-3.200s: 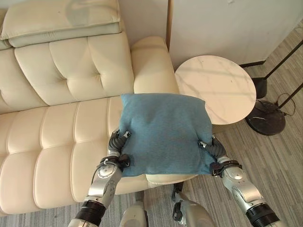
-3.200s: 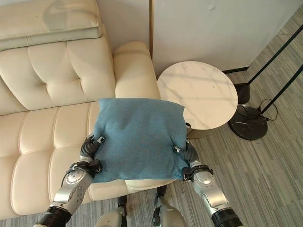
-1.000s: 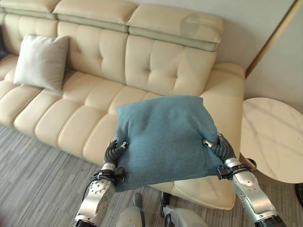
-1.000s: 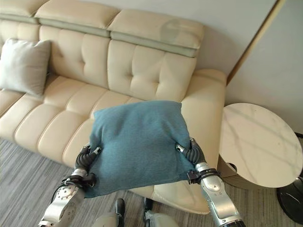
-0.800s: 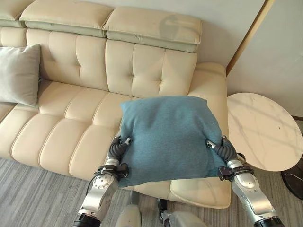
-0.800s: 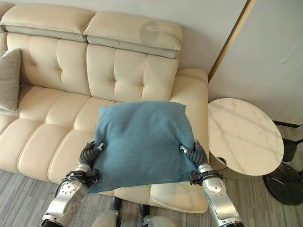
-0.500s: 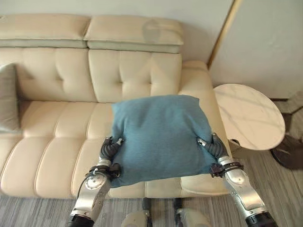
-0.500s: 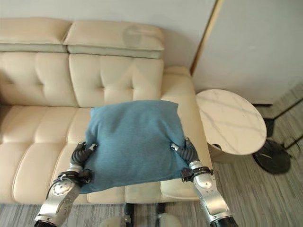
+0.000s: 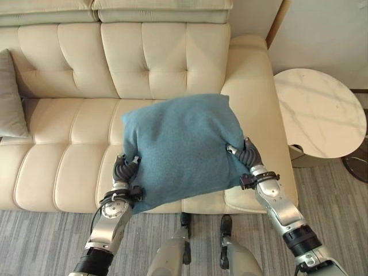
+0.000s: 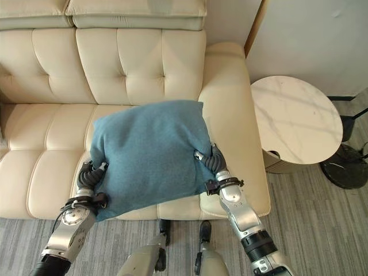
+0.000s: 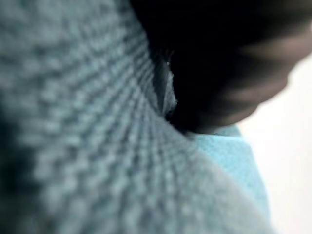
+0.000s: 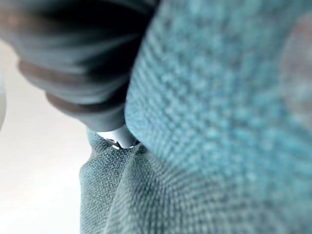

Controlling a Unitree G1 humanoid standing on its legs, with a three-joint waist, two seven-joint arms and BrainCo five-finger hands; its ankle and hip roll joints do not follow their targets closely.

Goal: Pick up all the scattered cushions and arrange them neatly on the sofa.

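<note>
A blue knit cushion (image 9: pixel 181 146) hangs over the right end of the cream sofa's seat (image 9: pixel 75 144), tilted with its left side lower. My left hand (image 9: pixel 122 172) pinches its lower left edge, thumb on top. On the cushion's right edge my right hand (image 9: pixel 248 156) grips the same way. Both wrist views show the blue fabric (image 11: pixel 97 146) (image 12: pixel 219 97) pressed close against each hand's dark cover (image 11: pixel 219 73) (image 12: pixel 83 58). A grey cushion (image 9: pixel 10 98) leans against the sofa back at the far left.
A round marble side table (image 9: pixel 319 109) stands right of the sofa's armrest (image 9: pixel 250 69). A dark lamp base (image 10: pixel 345 167) sits on the grey wood floor beyond it. A pale wall panel rises behind the table.
The camera has swung and tilted down, so the whole picture shifted. Both hands still hold the blue cushion, which now lies further over the seat and tilts down to the left.
</note>
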